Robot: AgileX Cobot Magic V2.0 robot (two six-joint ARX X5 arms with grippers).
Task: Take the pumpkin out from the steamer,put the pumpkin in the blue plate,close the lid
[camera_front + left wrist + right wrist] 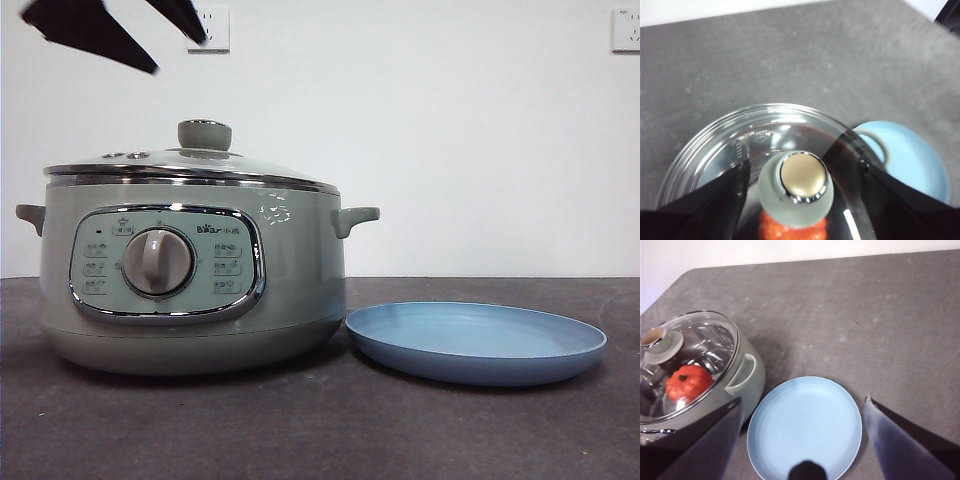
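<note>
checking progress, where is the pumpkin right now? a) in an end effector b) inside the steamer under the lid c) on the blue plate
b: the pumpkin shows through the glass lid inside the steamer, and the blue plate holds nothing.

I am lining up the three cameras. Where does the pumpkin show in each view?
Front view: not visible; only the closed steamer shows.
Left wrist view: the pumpkin peeks out orange beneath the lid's knob, through the glass.
Right wrist view: pumpkin inside the steamer, seen through the lid.
Shared landmark: the blue plate beside the steamer.
</note>
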